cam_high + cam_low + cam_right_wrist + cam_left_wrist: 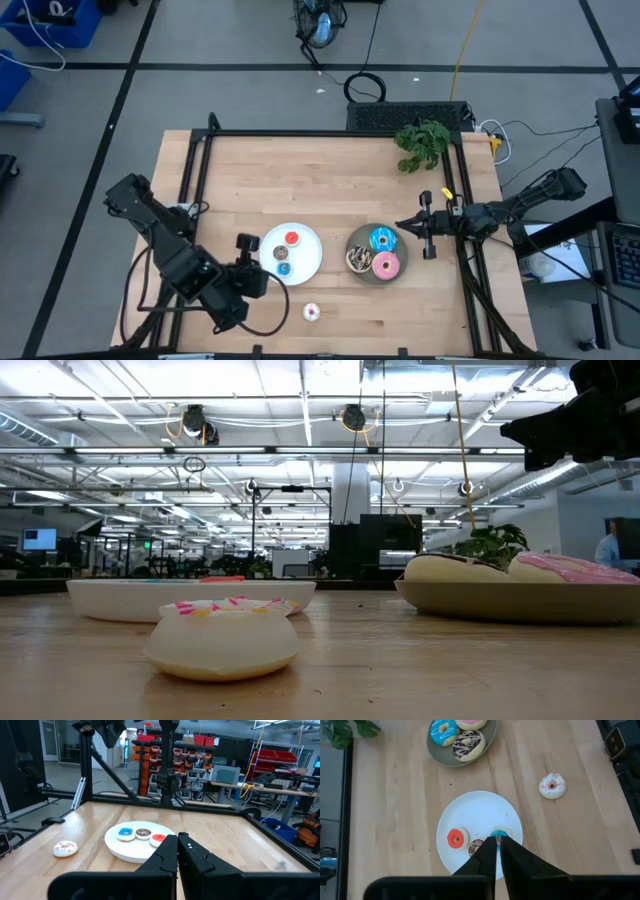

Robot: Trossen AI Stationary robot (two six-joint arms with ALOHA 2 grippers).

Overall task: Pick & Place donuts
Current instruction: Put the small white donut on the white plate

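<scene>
A white plate holds three tiny donuts: red, blue and brown. A grey plate to its right holds the larger blue, pink and dark brown donuts. The whitish-pink tiny donut lies flat on the bare table near the near edge. My left gripper hangs shut at the white plate's left rim, to the left of the tiny blue donut. My right gripper is shut, just right of the grey plate.
A green leafy plant sits at the table's far right corner. A black frame runs along the table's far, left and right edges. Bare wood lies across the far half of the table and around the lone donut.
</scene>
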